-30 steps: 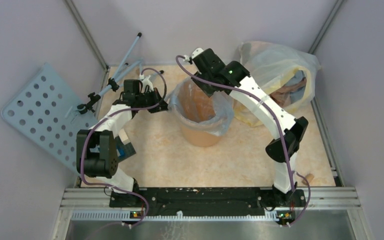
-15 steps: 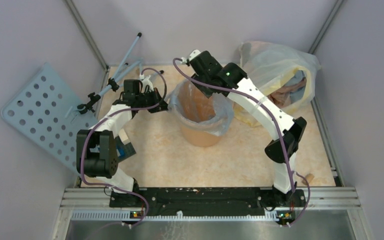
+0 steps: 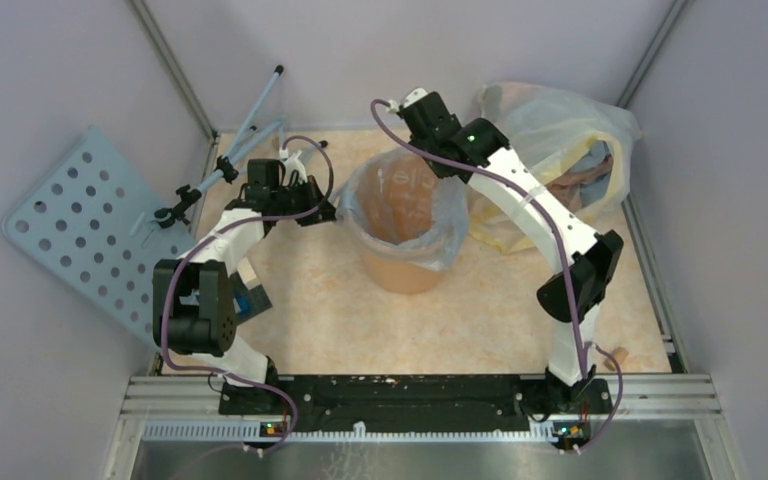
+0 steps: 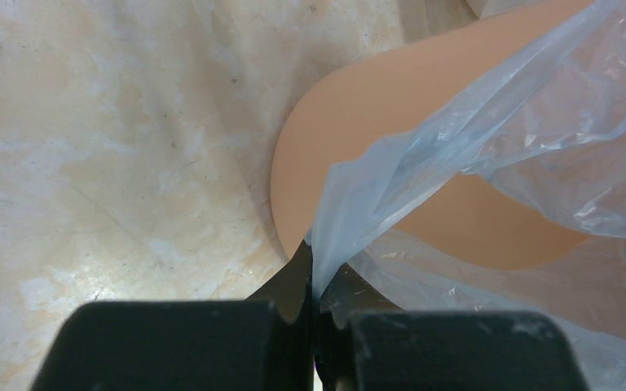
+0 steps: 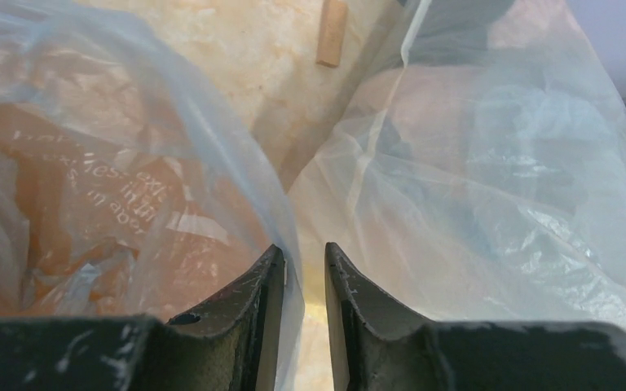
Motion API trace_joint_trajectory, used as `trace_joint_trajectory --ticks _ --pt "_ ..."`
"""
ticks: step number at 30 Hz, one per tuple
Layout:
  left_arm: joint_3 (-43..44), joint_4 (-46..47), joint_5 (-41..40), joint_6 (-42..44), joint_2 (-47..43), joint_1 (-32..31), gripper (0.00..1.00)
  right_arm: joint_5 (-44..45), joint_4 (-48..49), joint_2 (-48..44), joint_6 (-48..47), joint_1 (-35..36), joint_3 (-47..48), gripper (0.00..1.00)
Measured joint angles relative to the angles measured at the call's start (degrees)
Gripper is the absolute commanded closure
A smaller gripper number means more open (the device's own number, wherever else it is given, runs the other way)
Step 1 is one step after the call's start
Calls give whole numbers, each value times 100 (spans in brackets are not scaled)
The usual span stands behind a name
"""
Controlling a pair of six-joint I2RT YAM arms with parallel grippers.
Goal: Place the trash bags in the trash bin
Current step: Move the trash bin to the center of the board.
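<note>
Orange trash bin (image 3: 400, 268), trash bag (image 3: 442, 208) pinched by left gripper (image 4: 314, 281)

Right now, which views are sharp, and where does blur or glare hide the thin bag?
Top external: evenly lit and sharp, with a pale sheen on the trash bag over the trash bin. Left wrist: the left end effector is dark and soft, the bag fold sharper. Right wrist: the right end effector is in focus, the bag's lettering faint and hazy.
</note>
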Motion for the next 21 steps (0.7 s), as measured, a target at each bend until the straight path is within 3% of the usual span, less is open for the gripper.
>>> trace_joint_trajectory --ticks 10,13,16,21 --pt "0 11 7 0 4 -9 100 -1071 772 -809 380 -894 -960 98" --pt "0 24 26 -2 4 -28 100 -1445 1010 -942 516 -1141 -1351 96" --pt "0 22 22 -4 4 -28 100 -1886 1241 -1040 643 -1294 -1838 87" --pt "-13 55 20 -28 4 -28 100 -2688 1727 -1279 1025 -1602 -2909 80"
